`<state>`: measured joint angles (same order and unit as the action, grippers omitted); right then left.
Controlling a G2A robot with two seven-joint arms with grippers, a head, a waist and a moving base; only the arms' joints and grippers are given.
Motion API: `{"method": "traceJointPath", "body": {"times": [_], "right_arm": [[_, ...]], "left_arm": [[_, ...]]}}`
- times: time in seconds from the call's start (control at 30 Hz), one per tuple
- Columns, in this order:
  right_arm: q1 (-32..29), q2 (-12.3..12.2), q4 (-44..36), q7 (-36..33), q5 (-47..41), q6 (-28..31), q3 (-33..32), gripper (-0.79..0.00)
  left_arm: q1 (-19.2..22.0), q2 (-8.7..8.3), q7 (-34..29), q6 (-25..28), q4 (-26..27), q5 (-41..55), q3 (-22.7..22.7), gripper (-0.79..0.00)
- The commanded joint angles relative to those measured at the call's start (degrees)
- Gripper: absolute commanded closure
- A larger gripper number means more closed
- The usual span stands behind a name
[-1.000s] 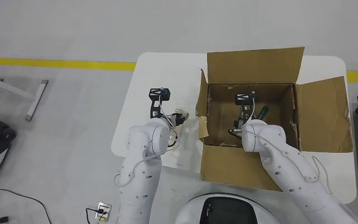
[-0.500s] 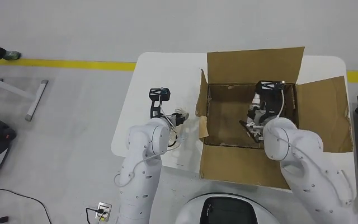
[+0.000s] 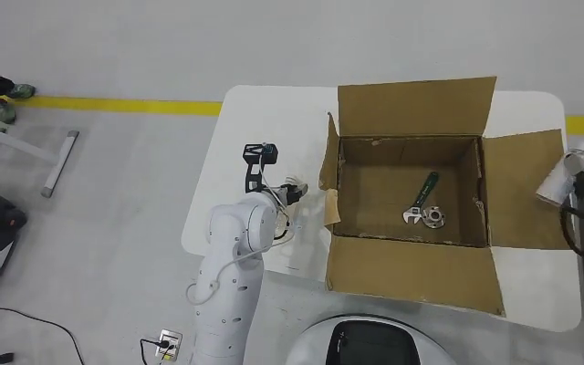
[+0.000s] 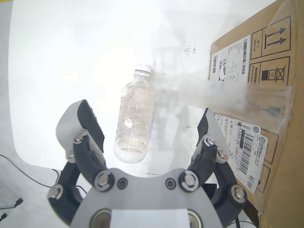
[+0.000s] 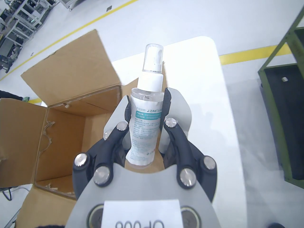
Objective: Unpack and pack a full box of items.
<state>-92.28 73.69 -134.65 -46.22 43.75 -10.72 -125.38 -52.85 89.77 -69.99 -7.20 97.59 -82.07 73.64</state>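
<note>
An open cardboard box (image 3: 411,265) stands on the white table (image 3: 265,109). On its floor lie a green-handled wrench (image 3: 422,195) and a small round metal part (image 3: 432,216). My left gripper (image 4: 147,119) hangs open just left of the box, above a clear plastic bottle (image 4: 135,115) lying on the table between its fingers' lines; from above that gripper (image 3: 260,157) is left of the box's flap. My right gripper (image 5: 147,100) is shut on a spray bottle (image 5: 146,119) with a clear cap, held over the table's right side beyond the box (image 5: 71,110).
The box's flaps (image 3: 529,187) are folded outward on all sides. A dark green metal frame (image 5: 282,110) stands on the floor past the table's right end. A yellow line (image 3: 109,103) runs across the floor behind the table.
The right arm rose out of the box and swung to the right past the flap, carrying the spray bottle. The wrench and metal part now lie uncovered. The left arm stayed still.
</note>
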Motion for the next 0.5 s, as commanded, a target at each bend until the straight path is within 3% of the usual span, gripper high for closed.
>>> {"method": "traceJointPath", "body": {"times": [0.0,0.1,0.2,0.33,0.47], "right_arm": [[-4.07,0.32,0.0,0.81,-5.88,3.68,-8.27,0.0],[-9.76,0.9,0.0,1.4,-9.63,7.67,-15.53,0.0],[-14.86,1.56,0.0,1.7,-11.3,11.13,-18.32,0.0],[-19.86,1.94,0.0,-0.35,-8.83,14.78,-14.96,0.0],[-20.78,1.51,0.0,-3.34,0.36,15.66,-7.85,0.0]], "left_arm": [[0.0,0.0,0.0,0.0,0.0,0.0,0.0,-0.785],[0.0,0.0,0.0,0.0,0.0,0.0,0.0,-0.785],[0.0,0.0,0.0,0.0,0.0,0.0,0.0,-0.785],[0.0,0.0,0.0,0.0,0.0,0.0,0.0,-0.785],[0.0,0.0,0.0,0.0,0.0,0.0,0.0,-0.785]]}}
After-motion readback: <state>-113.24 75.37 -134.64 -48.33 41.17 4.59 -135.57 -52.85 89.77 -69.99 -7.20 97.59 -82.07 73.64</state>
